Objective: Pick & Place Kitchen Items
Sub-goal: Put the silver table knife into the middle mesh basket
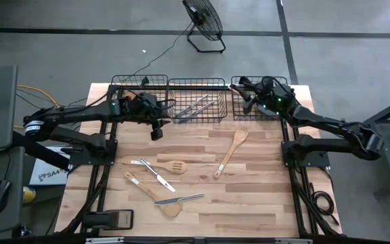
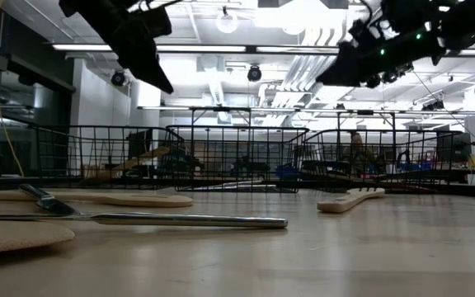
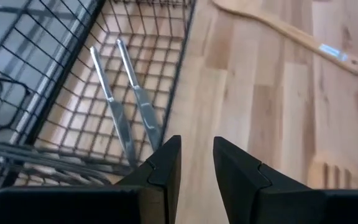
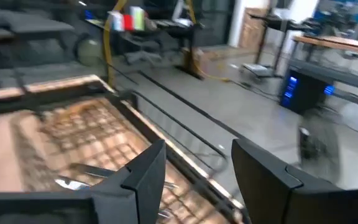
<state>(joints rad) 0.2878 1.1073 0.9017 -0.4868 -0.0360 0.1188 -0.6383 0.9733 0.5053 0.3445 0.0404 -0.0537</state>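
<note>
The left gripper [image 3: 194,168] hung empty with its jaws slightly parted, just in front of the middle black wire basket [image 1: 196,85]. The right gripper [image 4: 194,168], jaws apart and empty, hovered over the basket to that basket's right. A clean next pick probably wanted a centred, square descent onto one handle. Inside the middle basket lay two silver metal knives [image 3: 126,93]; the light wooden slotted spatula [image 1: 231,150] and other utensils lay on the table in front of it.
</note>
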